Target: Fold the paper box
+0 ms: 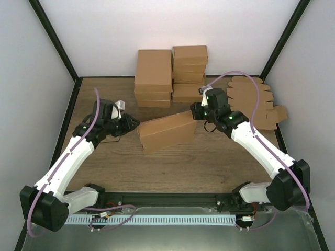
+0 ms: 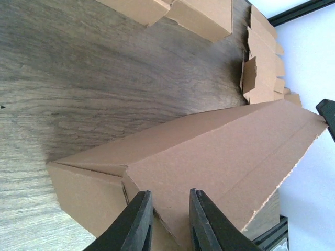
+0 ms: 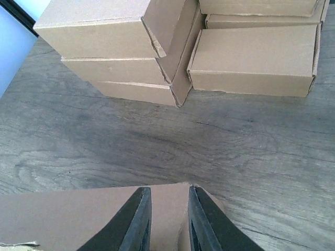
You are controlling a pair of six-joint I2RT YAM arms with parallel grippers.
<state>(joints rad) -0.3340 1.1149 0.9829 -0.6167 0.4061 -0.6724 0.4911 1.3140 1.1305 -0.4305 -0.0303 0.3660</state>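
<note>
The paper box point(image 1: 166, 132) is a brown, half-folded cardboard box in the middle of the table, its lid panel slanting up to the right. My left gripper point(image 1: 131, 123) is at the box's left end. In the left wrist view its fingers point(image 2: 137, 222) stand a narrow gap apart over the lid panel point(image 2: 225, 151) near its corner, closed on nothing. My right gripper point(image 1: 194, 112) is at the box's upper right corner. In the right wrist view its fingers point(image 3: 137, 219) are also slightly apart over the cardboard corner point(image 3: 168, 201), gripping nothing.
Stacks of finished brown boxes point(image 1: 171, 73) stand at the back centre, also in the right wrist view point(image 3: 157, 47). Flat unfolded blanks point(image 1: 256, 102) lie at the back right. Black frame posts and white walls enclose the wooden table point(image 1: 209, 162).
</note>
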